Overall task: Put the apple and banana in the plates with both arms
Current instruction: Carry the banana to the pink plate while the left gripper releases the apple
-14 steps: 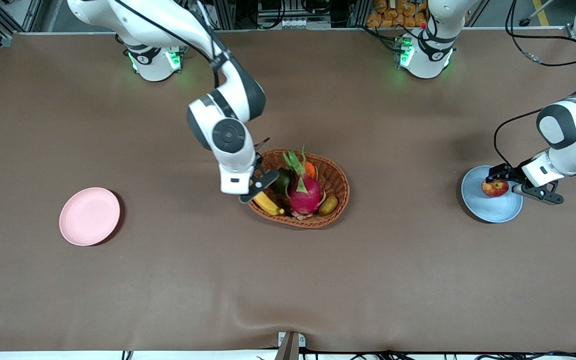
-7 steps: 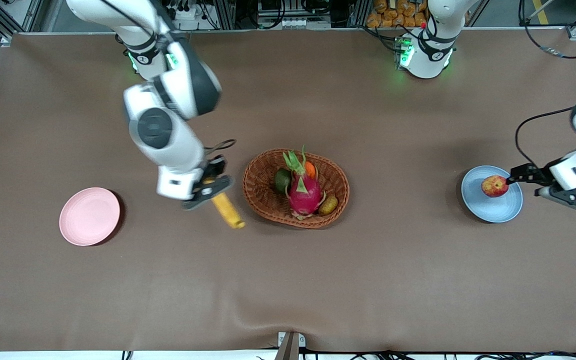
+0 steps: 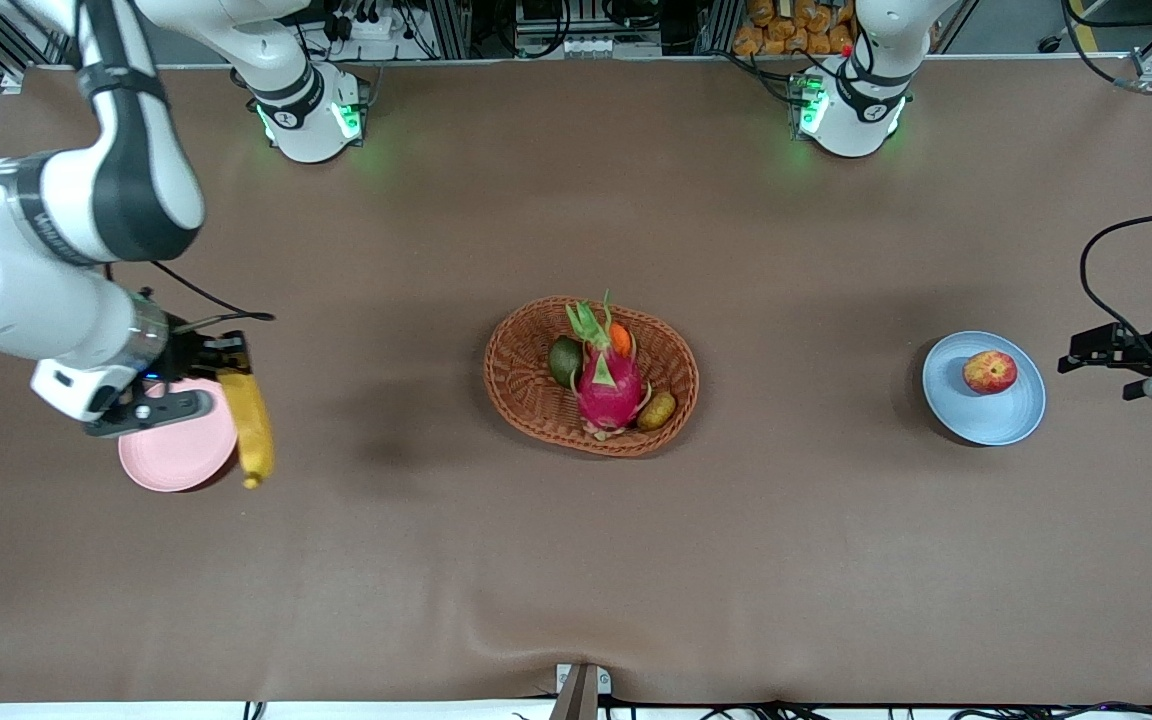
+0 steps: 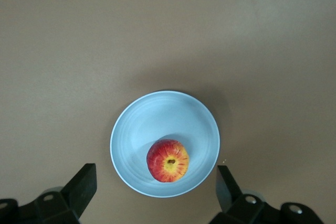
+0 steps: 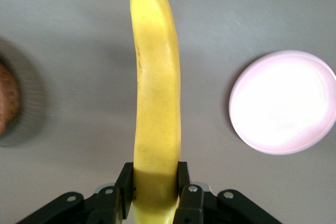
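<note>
Right gripper (image 3: 198, 380) clamped, left gripper (image 3: 1106, 362) agape

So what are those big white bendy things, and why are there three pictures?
They are two robot arms at a brown table. The big picture looks down from a high camera; the other two come from little cameras on each arm's wrist. The right gripper is shut on a long yellow banana, up in the air over the edge of the round pale pink plate. The left gripper is open, beside the round light blue plate, where the small red and yellow apple sits. In the middle stands an oval woven brown basket of other fruit, such as a magenta dragon fruit.
</note>
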Controlling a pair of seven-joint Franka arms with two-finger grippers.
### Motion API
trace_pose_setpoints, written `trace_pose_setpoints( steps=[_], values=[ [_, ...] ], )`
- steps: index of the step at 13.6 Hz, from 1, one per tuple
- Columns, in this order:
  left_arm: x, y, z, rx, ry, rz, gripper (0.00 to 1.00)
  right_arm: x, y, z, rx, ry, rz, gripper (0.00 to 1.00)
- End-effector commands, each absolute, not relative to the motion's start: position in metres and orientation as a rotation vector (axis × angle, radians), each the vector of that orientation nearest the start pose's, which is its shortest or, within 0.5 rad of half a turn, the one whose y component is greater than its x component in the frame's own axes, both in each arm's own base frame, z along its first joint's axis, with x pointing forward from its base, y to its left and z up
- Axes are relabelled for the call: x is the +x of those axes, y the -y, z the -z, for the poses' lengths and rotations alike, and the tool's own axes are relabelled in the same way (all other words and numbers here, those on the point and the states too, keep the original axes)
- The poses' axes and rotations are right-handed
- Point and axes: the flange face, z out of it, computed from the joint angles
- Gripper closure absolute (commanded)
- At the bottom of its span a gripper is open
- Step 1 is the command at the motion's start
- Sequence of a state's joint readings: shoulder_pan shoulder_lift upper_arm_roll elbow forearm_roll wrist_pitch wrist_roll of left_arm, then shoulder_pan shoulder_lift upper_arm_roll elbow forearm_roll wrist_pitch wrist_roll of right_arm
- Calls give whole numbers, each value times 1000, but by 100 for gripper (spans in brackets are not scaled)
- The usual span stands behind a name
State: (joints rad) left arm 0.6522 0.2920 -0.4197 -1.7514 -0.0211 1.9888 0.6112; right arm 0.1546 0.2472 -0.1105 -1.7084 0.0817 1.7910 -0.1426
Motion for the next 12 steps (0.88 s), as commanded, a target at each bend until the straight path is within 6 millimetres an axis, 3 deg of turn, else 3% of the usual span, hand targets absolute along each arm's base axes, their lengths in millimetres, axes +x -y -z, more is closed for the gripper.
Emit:
trace_pose_setpoints(
  steps=[1,4,6,7,8,9,10,11,12],
  values=[
    [619,-142,-436,-3234,-526,21,0,605,35,-407,-3052,66,-309,100],
    [623,-118,-447,-3249,-495,9,0,608,108,-361,-3084,-77,-351,100],
    [619,-89,-467,-3245,-445,-23,0,609,147,-332,-3076,4,-327,100],
    [616,-54,-480,-3225,-451,-53,0,609,150,-329,-3072,15,-320,100],
    [610,-41,-495,-3193,-417,-64,0,609,151,-319,-3067,12,-338,100],
    [604,-24,-505,-3172,-387,-85,0,613,154,-304,-3074,22,-318,93],
    [597,-14,-512,-3168,-337,-122,0,614,159,-290,-3072,22,-314,58],
    [591,-5,-524,-3162,-293,-131,0,615,158,-289,-3065,36,-315,14],
    [582,1,-540,-3157,-251,-117,0,616,155,-295,-3066,39,-306,0]
  ],
)
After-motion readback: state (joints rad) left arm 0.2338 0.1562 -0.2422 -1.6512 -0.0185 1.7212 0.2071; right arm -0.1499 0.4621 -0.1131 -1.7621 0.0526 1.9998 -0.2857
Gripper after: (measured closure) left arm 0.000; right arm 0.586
